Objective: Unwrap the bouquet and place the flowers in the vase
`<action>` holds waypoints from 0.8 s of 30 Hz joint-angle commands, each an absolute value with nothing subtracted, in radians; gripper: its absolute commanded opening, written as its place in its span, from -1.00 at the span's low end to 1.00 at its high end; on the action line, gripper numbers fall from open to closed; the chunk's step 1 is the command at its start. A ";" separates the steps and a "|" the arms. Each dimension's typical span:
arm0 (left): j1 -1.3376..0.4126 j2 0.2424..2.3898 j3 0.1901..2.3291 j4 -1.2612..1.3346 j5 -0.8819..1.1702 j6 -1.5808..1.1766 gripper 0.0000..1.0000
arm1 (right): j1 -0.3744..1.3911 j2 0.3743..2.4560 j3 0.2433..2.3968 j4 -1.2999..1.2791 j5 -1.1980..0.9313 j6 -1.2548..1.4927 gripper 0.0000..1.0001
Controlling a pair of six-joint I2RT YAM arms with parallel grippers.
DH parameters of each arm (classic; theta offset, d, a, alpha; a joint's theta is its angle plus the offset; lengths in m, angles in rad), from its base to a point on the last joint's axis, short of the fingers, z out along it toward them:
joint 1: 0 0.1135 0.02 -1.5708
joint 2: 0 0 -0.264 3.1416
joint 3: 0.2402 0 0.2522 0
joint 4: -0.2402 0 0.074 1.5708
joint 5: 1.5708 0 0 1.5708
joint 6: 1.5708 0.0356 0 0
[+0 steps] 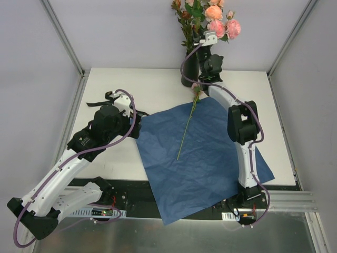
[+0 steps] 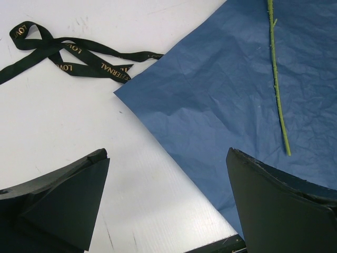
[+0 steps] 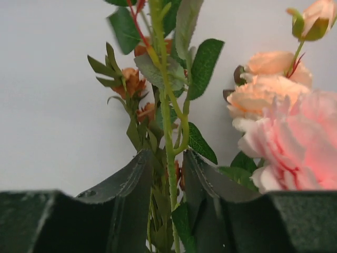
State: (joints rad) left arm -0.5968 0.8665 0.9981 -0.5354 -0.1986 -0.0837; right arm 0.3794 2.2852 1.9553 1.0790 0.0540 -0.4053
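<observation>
At the back of the table [image 1: 131,79], the black vase [image 1: 189,71] is seen standing up straight. Most of the flowers [image 1: 215,18] are found in it. Pink and peach roses are seen on the right side, and small rust-orange buds with green leaves on the left side. They are lifted high over the mouth of the vase.

The right hand [image 3: 168,155] is reached out to this bunch, just above the vase. Its two fingers [image 3: 126,200] are set close together, with a thin green stem [image 3: 168,121] and some leaves between them. Only a narrow gap is left. Whether the stem is pinched or only passed between the fingers cannot be told.

One more flower [image 1: 187,126] is laid flat on the blue paper [image 1: 210,163], just in front of the vase. Its small pale head is pointed at the vase, and its long stem is pointed at the near edge of the table. It is touched by neither hand.

The blue paper is spread open and flat on the table, and one corner is stuck out past the near edge.

The left hand [image 2: 167,158] is held over the left edge of the paper. It is opened wide and nothing is held in it. The black ribbon [image 2: 79,55] is laid loose on the white table, to the left of the paper, with one end reaching the paper's edge. Gold letters are printed on it.
</observation>
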 commanded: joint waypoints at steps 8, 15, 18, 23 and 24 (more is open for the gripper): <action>-0.606 0.842 1.006 -0.508 -0.222 -0.069 0.98 | 0.451 2.033 1.766 1.066 0.170 -0.397 0.04; -0.606 0.841 1.005 -0.508 -0.235 -0.067 0.98 | 0.495 1.939 1.686 0.901 0.330 -0.367 0.22; -0.606 0.842 1.003 -0.508 -0.236 -0.069 0.98 | 0.494 1.930 1.686 0.810 0.386 -0.319 0.17; -0.606 0.850 1.002 -0.508 -0.239 -0.067 0.98 | 0.495 1.951 1.758 0.600 0.448 -0.232 0.14; -0.606 0.848 1.003 -0.508 -0.241 -0.067 0.98 | 0.494 1.960 1.785 0.554 0.468 -0.207 0.15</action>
State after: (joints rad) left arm -0.5968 0.8570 0.9981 -0.5354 -0.2184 -0.0837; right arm 0.4992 1.9827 1.6901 0.7509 0.3645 -0.3107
